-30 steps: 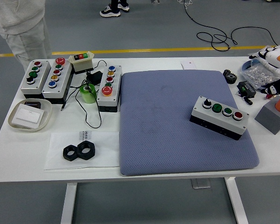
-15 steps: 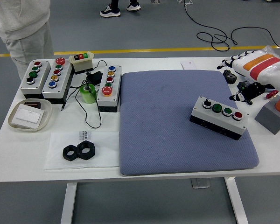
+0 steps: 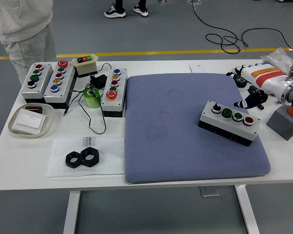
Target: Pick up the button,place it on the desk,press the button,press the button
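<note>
Head view: button box [image 3: 229, 123] lies diagonally, lower-right; right hand [image 3: 251, 87] seemingly relaxed, empty.

grey four-button box [image 3: 229, 123] with black base, set at a slant on the blue-grey pad, black selector, two green buttons, one red

Mat [image 3: 185, 131]: laid on the desk [image 3: 156, 66], right of centre.
Button box [image 3: 229, 122]: set on the mat's right part.
Other button boxes [image 3: 53, 83]: grouped at far left.
Tray [image 3: 31, 120]: placed before them.
Nuts [image 3: 82, 158]: placed nearer, on a sheet [image 3: 63, 146].
</note>
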Robot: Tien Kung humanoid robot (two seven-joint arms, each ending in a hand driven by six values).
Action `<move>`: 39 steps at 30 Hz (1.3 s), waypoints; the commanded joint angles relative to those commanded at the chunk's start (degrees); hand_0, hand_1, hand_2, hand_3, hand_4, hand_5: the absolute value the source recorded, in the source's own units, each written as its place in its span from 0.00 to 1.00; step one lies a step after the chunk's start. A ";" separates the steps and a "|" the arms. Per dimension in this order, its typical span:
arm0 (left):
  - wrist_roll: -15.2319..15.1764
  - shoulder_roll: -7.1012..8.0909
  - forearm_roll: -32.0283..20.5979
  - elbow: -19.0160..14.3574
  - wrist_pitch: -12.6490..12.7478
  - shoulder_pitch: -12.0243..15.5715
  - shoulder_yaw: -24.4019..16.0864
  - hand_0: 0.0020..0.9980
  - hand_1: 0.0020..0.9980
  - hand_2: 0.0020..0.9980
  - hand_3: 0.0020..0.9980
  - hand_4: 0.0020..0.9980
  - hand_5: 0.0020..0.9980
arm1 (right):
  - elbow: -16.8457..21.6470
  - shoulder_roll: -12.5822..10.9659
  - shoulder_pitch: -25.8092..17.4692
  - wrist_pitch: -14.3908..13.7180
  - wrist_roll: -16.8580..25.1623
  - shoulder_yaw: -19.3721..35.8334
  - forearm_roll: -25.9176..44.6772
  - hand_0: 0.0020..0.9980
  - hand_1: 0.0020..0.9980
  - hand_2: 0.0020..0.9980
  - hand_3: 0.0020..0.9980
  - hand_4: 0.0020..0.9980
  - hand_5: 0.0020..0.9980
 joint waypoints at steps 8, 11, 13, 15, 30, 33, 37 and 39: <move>0.07 0.29 1.20 0.00 -0.08 0.34 -0.90 0.74 0.91 0.96 0.80 0.56 1.00 | -0.90 4.21 -0.99 0.40 -1.30 1.34 0.00 0.90 0.91 0.97 0.89 0.98 0.52; 0.03 0.35 0.97 0.00 -0.05 0.50 -0.63 0.74 0.91 0.96 0.80 0.56 1.00 | -1.92 6.16 -1.98 0.10 -1.97 2.49 0.00 0.92 0.92 0.97 0.89 0.99 0.69; 0.04 0.32 1.06 0.00 -0.05 0.59 -0.65 0.74 0.91 0.96 0.80 0.56 1.00 | -2.77 7.00 -2.44 -0.11 -2.37 2.82 0.00 0.92 0.92 0.97 0.89 0.99 0.69; 0.04 0.32 1.11 0.00 -0.08 0.67 -0.64 0.74 0.91 0.96 0.80 0.56 1.00 | -3.57 7.53 -2.75 -0.33 -2.61 2.91 0.00 0.92 0.92 0.97 0.89 0.99 0.69; -0.05 0.01 1.15 0.00 -0.08 0.80 -0.08 0.75 0.91 0.96 0.80 0.56 1.00 | -9.90 9.35 -2.18 -2.71 -3.24 2.83 0.00 0.92 0.92 0.96 0.89 0.96 0.71; -0.07 0.01 0.97 0.00 -0.10 0.77 0.20 0.75 0.91 0.96 0.80 0.56 1.00 | -10.67 9.70 -1.99 -2.73 -3.26 3.32 0.00 0.92 0.92 0.96 0.89 0.96 0.71; -0.13 -0.03 0.57 0.00 -0.12 0.72 0.66 0.75 0.91 0.96 0.79 0.56 1.00 | -11.45 10.27 -2.24 -2.82 -3.25 3.93 0.00 0.92 0.92 0.96 0.90 0.96 0.68; -0.15 -0.06 0.58 0.00 -0.13 0.66 0.75 0.75 0.91 0.96 0.79 0.56 1.00 | -11.93 10.50 -2.31 -2.87 -3.30 4.08 0.00 0.92 0.92 0.96 0.90 0.96 0.68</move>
